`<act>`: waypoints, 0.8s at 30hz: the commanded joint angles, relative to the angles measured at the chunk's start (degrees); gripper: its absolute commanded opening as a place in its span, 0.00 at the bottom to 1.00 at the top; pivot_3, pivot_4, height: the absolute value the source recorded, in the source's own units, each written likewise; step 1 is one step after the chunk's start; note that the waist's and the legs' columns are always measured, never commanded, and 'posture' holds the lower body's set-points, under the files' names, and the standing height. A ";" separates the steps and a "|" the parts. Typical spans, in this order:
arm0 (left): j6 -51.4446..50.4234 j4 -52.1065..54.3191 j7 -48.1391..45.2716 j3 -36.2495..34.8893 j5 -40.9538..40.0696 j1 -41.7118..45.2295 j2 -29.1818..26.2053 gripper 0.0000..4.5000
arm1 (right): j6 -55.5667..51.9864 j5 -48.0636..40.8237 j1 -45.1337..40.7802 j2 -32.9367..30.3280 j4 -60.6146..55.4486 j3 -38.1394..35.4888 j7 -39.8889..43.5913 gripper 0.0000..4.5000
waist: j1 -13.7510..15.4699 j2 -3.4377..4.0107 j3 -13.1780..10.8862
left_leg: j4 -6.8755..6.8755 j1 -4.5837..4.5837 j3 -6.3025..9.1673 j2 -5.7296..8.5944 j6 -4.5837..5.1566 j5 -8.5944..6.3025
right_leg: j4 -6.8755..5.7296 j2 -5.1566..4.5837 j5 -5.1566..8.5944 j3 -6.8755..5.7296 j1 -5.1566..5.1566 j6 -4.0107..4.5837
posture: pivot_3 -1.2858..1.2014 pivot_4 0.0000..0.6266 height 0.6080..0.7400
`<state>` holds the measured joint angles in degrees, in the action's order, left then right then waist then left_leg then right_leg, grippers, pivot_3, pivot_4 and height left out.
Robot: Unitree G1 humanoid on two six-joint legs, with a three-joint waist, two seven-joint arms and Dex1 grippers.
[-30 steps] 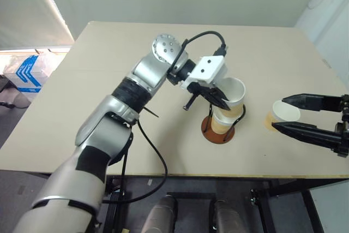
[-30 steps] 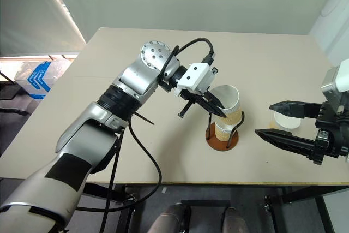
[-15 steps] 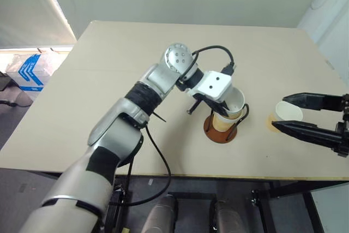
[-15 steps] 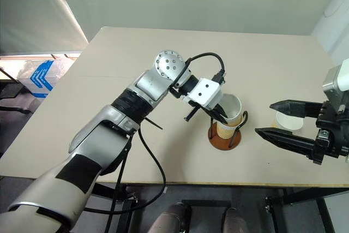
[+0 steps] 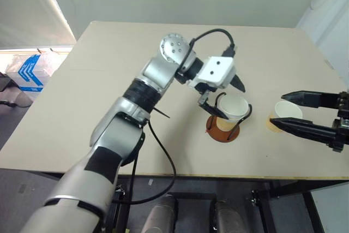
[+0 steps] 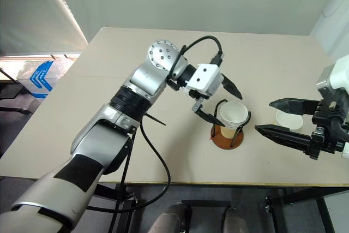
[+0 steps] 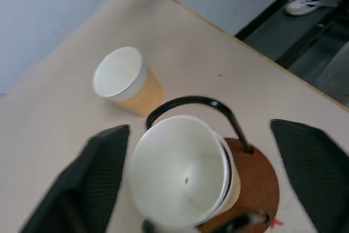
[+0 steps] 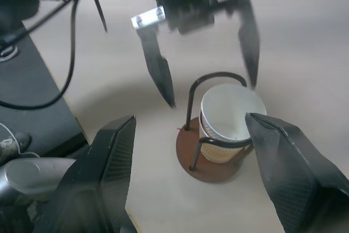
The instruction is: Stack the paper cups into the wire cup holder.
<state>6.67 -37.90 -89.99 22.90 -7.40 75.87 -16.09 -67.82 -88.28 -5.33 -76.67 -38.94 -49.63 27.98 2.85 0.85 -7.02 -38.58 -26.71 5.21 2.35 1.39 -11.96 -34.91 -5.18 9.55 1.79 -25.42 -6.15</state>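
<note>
Two nested paper cups (image 6: 233, 117) upright, mouths up, in wire cup holder (image 6: 228, 137); left gripper (image 6: 218, 102) spread wide, empty; right gripper (image 6: 272, 117) parted, empty.

The left arm (image 5: 136, 88) is showing silver shells broken by black bands, with a round silver cap dotted with screws at the upper middle. A black cable is looping along it to a white wrist box. The left hand (image 5: 224, 94) and right hand (image 5: 307, 114) are showing tapered black fingers.
</note>
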 commanded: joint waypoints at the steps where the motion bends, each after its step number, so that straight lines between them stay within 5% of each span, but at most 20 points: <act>1: -7.03 2.36 0.47 -6.42 -4.39 1.60 -2.14 0.99 | 3.96 4.31 -1.73 0.12 0.69 3.20 -1.13 0.75 | -0.01 0.00 0.00 | -0.02 0.01 -0.01 -0.01 0.00 0.00 | 0.00 0.00 -0.02 -0.01 0.00 0.02 | 0.52 0.24 1.00; 9: -24.83 13.70 9.56 -16.64 -9.90 -7.99 -10.49 0.99 | 6.63 19.68 0.03 -2.48 1.48 15.91 3.75 0.75 | -0.22 0.17 0.11 | -0.06 0.10 -0.09 -0.04 -0.15 0.09 | -0.03 0.00 -0.07 -0.02 0.02 0.03 | 0.52 0.24 1.00; 17: -36.46 29.47 18.18 -20.83 -12.17 -21.03 -18.16 0.99 | 23.82 48.92 2.58 -10.26 11.20 32.47 16.51 0.75 | -0.09 0.17 0.10 | -0.18 0.16 -0.08 -0.05 -0.25 0.16 | -0.05 0.00 -0.16 -0.04 0.09 0.14 | 0.52 0.24 1.00; 21: -38.86 33.61 21.12 -21.75 -12.97 -24.13 -19.68 1.00 | 28.34 54.19 -3.89 -9.26 15.99 39.90 20.80 1.00 | -0.31 0.17 0.10 | -0.17 0.49 -0.14 -0.06 -0.21 0.14 | -0.06 0.00 -0.22 -0.02 0.38 0.20 | 0.52 0.24 1.00; 24: -40.08 35.77 22.75 -21.83 -13.66 -25.22 -19.93 1.00 | 30.50 57.92 -8.40 -8.01 18.19 45.07 24.50 1.00 | -0.45 0.14 0.08 | -0.12 0.65 -0.13 -0.07 0.01 0.08 | -0.06 0.02 -0.28 -0.02 0.51 0.25 | 0.52 0.24 1.00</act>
<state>-32.86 -5.01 -68.27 2.82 -20.00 50.56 -35.41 -39.17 -32.86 -12.03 -85.05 -21.58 -6.00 50.36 2.40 0.99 -6.94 -38.69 -26.01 5.08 2.27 1.47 -11.89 -34.96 -5.15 9.25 1.78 -24.87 -5.85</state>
